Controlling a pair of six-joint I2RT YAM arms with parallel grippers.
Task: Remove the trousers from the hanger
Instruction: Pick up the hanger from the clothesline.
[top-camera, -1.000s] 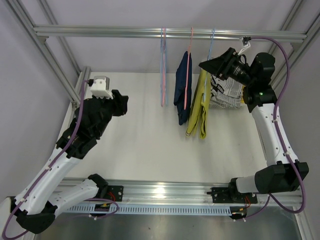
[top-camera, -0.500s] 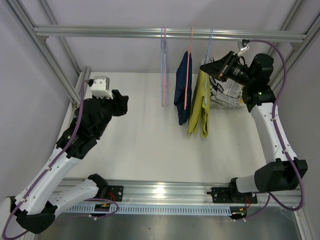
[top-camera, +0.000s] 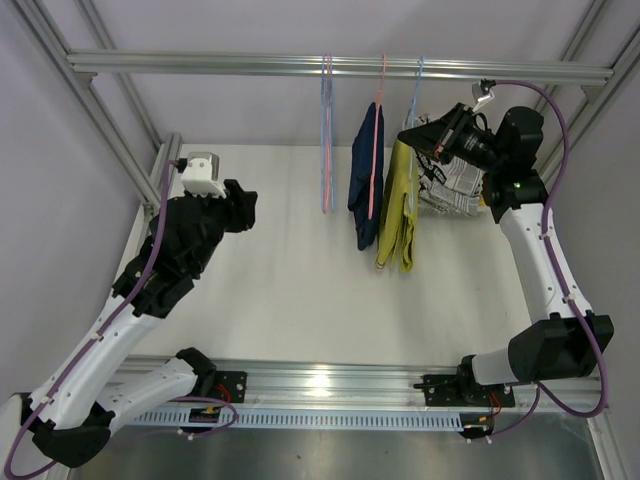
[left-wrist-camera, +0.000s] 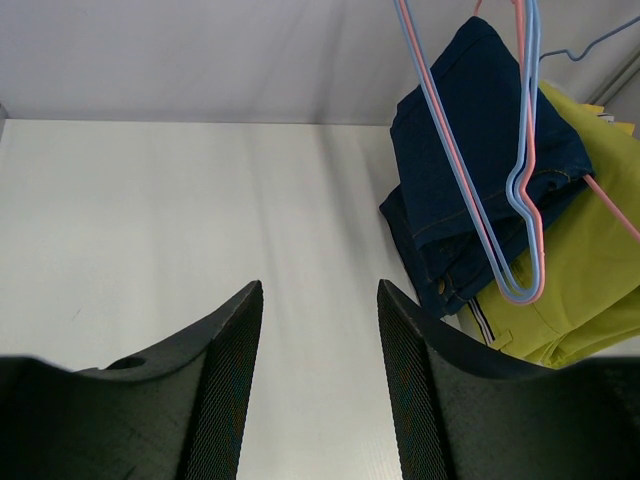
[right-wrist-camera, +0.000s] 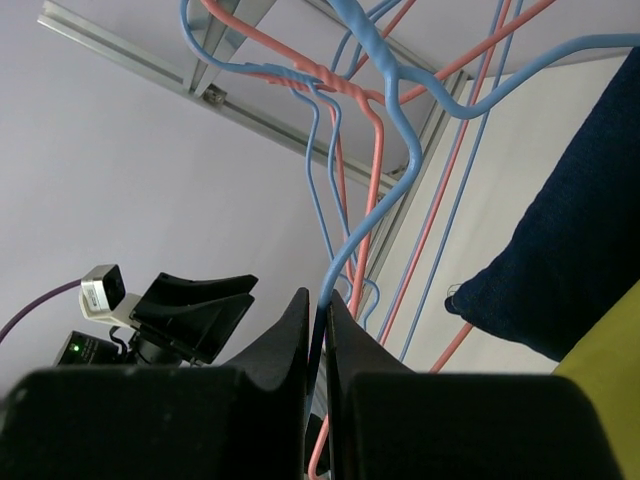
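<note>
As the right arm (top-camera: 545, 250) reaches up, fingers (right-wrist-camera: 288, 335) pinch a blue hanger (right-wrist-camera: 410, 150).

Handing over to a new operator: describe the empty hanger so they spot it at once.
Find the aluminium rail across the top of the frame; three wire hangers hang from it. The empty hanger is the leftmost, of blue and pink wire. Its neighbours carry the navy trousers and the yellow trousers; it carries nothing.

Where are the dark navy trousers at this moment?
Top external view, right of centre: the dark navy folded trousers hang below the aluminium rail, between an empty wire hanger and bright yellow trousers.
</note>
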